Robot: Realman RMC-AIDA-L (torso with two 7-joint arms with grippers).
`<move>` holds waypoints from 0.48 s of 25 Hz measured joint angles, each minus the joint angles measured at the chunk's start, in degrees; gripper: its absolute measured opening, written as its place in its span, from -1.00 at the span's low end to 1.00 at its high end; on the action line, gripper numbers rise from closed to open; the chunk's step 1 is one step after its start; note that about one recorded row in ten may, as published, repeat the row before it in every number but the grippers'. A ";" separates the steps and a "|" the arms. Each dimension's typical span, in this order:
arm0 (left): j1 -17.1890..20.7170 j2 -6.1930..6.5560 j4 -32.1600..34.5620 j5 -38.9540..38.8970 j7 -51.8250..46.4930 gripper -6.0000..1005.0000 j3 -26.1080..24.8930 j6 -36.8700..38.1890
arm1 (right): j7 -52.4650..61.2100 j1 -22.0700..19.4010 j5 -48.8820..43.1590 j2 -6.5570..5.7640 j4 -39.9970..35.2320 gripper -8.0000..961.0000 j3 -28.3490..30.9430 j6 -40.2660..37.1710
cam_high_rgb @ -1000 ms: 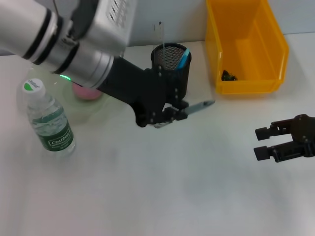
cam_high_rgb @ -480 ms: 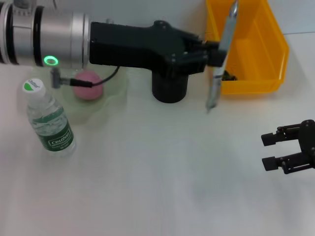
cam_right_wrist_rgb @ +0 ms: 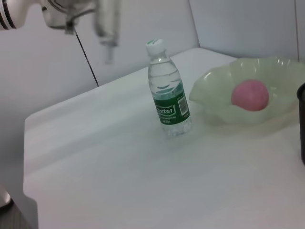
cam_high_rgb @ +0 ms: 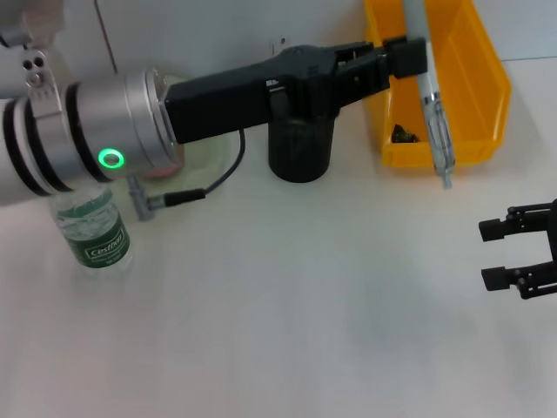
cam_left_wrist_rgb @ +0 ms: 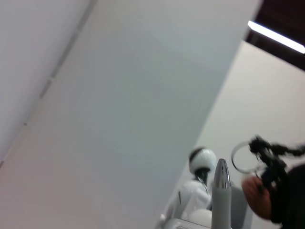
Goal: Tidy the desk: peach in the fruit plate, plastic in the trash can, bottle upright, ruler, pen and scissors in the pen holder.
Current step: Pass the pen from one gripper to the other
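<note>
My left gripper (cam_high_rgb: 414, 57) is shut on a grey pen (cam_high_rgb: 432, 104) and holds it nearly upright above the front of the yellow trash can (cam_high_rgb: 474, 83). The pen's silver tip (cam_left_wrist_rgb: 221, 172) shows in the left wrist view. The black mesh pen holder (cam_high_rgb: 300, 150) stands left of the pen, its top hidden by my arm. The bottle (cam_high_rgb: 97, 237) stands upright at the left. The peach (cam_right_wrist_rgb: 249, 94) lies in the pale green fruit plate (cam_right_wrist_rgb: 217, 95). Ruler and scissors are hidden. My right gripper (cam_high_rgb: 496, 254) is open and empty at the far right.
A small dark scrap (cam_high_rgb: 401, 135) lies inside the trash can. My left arm (cam_high_rgb: 130, 131) spans the back of the table and hides most of the fruit plate (cam_high_rgb: 211, 150) in the head view. A black cable (cam_high_rgb: 187, 196) hangs from the arm.
My left gripper has lifted the pen from beside the pen holder, turned it upright and carried it right, over the trash can. My right gripper has drifted right.
</note>
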 joint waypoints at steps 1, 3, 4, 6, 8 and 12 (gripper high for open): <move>0.22 0.01 -0.85 -1.69 -0.21 -0.72 1.14 -1.19 | -0.64 -0.02 0.19 0.07 -0.08 0.60 0.02 0.05; 0.53 0.00 -2.49 -4.95 -0.55 -0.72 3.26 -3.14 | -2.01 -0.05 0.53 0.26 -0.20 0.60 0.25 0.20; 0.80 -0.01 -4.10 -8.22 -1.03 -0.72 5.00 -4.52 | -2.81 -0.05 0.63 0.41 -0.27 0.60 0.67 0.30; 0.92 -0.01 -4.78 -9.62 -1.64 -0.72 5.53 -4.91 | -4.59 0.00 0.78 0.73 -0.37 0.60 1.92 0.51; 1.04 0.08 -5.76 -11.21 -3.68 -0.72 5.89 -5.32 | -6.42 0.15 1.06 1.01 -0.43 0.60 3.24 0.65; 1.94 0.33 -6.50 -12.05 -12.49 -0.72 5.72 -7.11 | -11.20 0.15 2.16 2.01 -0.57 0.60 3.80 2.35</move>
